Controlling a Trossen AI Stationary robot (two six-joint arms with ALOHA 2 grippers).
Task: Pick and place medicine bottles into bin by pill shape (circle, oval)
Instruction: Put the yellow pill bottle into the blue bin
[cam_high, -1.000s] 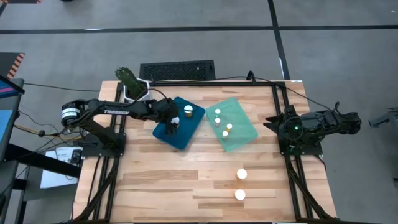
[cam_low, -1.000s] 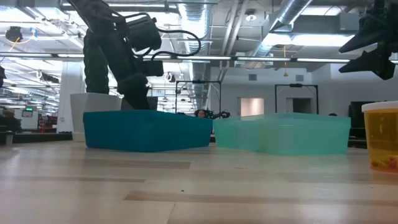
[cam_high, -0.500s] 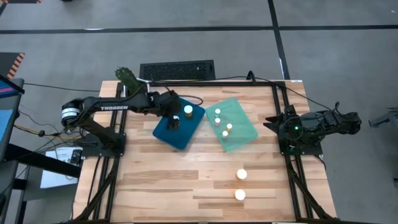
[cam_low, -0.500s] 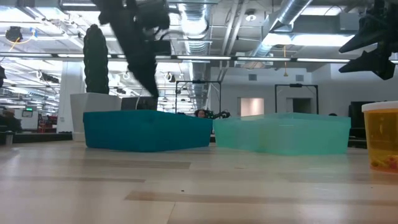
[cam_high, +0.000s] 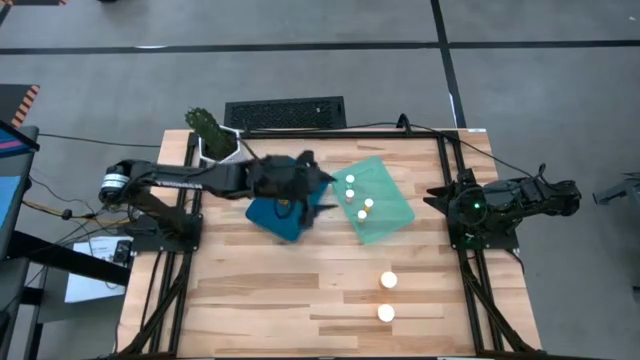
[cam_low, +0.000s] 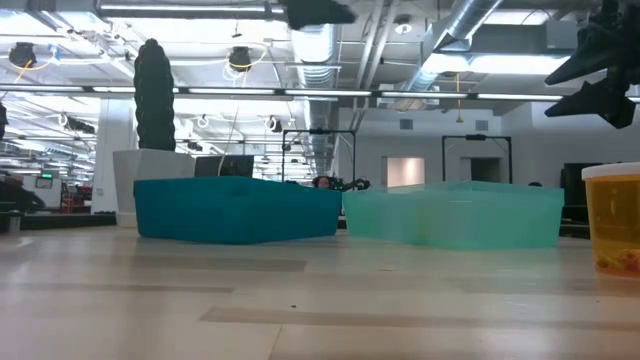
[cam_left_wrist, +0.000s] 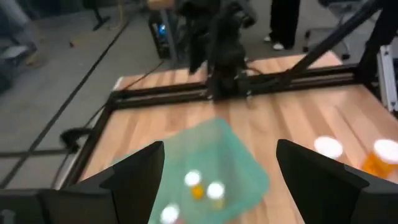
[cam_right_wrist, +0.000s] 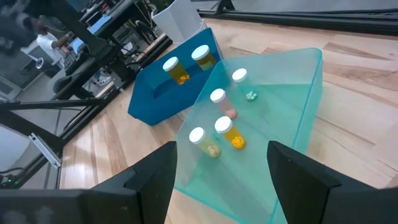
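My left gripper is open and empty, high above the right edge of the dark blue tray, between it and the mint green tray. In the left wrist view its fingers frame the green tray. The blue tray holds two upright bottles; my left arm hides them in the high view. The green tray holds several bottles. Two bottles stand on the table near its front. My right gripper waits open at the table's right edge.
A white pot with a cactus stands at the table's far left corner, behind the blue tray. A black grille-like panel lies beyond the far edge. Bare wood spreads over the table's near left. One bottle shows close at the low view's right.
My left gripper has risen out of the blue tray, leaving a bottle standing there, and has swung toward the table's right edge, toward the green tray. In the low view it has climbed to the top of the picture.
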